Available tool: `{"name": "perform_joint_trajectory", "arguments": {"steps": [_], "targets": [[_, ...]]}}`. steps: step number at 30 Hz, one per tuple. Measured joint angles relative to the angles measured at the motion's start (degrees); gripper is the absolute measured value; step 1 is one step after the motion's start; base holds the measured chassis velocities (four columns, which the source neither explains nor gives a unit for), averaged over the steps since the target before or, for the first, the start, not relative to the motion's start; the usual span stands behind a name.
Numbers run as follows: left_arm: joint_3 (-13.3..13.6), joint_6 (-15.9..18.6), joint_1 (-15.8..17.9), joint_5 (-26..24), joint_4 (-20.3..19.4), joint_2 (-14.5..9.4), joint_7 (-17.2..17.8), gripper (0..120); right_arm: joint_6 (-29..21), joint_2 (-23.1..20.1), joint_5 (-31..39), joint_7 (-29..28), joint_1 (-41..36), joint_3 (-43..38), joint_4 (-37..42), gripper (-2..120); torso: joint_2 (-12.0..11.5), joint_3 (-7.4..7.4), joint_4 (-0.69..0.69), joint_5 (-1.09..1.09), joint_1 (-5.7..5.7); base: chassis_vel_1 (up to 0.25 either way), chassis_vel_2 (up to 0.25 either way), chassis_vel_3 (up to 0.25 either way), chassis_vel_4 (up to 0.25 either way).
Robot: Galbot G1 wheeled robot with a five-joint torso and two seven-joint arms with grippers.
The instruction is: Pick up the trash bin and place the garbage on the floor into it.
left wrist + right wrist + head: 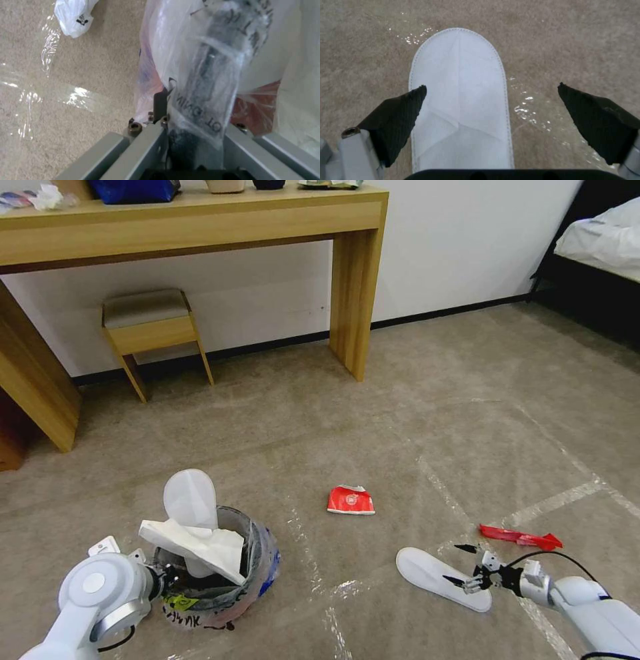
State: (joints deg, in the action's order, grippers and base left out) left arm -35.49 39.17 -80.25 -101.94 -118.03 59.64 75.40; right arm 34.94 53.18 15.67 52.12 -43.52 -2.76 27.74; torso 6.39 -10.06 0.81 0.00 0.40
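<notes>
We have the trash bin [223, 570] in hand at about 7 o'clock in the head view: our left end effector [186, 125] is clamped on its rim and clear liner. A white slipper [190, 500] and a crumpled white paper [200, 543] already stick out of its mouth, so part of the garbage is done.

Three pieces are left on the floor [400, 433]: a second white slipper [437, 577] at 5 o'clock, a squashed red carton [351, 501] near the centre, and a red wrapper [520, 538] at 4 o'clock. Our right end effector [491, 100] hangs over the heel end of that slipper with its fingers spread wide, holding nothing.

We cannot see how full the bin is below the paper. In the left wrist view the bag blurs the bin's wall, and a white scrap [71, 16] lying on the carpet is cut off at the edge.
</notes>
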Motion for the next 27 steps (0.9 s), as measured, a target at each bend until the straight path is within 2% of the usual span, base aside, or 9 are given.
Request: {"name": "perform_joint_trajectory", "arguments": {"steps": [10, 27], "targets": [[0.2, 0.0, 0.0, 0.3, 0.3, -0.2, -0.4, 0, -2.0, 2.5, -0.6, -1.4, 0.6, 0.0, -1.9, 100, 0.0, 0.0, 0.0, -0.01, 0.0, 0.0, 0.0, 0.0, 0.0], [0.4, 0.2, -0.3, 0.9, -0.1, -0.1, -0.7, 0, -2.9, 3.3, -0.4, -2.4, -1.5, -0.4, -2.0, 100, 0.0, 0.0, 0.01, 0.0, 0.0, 0.0, 0.0, 0.0, 0.0]]}}
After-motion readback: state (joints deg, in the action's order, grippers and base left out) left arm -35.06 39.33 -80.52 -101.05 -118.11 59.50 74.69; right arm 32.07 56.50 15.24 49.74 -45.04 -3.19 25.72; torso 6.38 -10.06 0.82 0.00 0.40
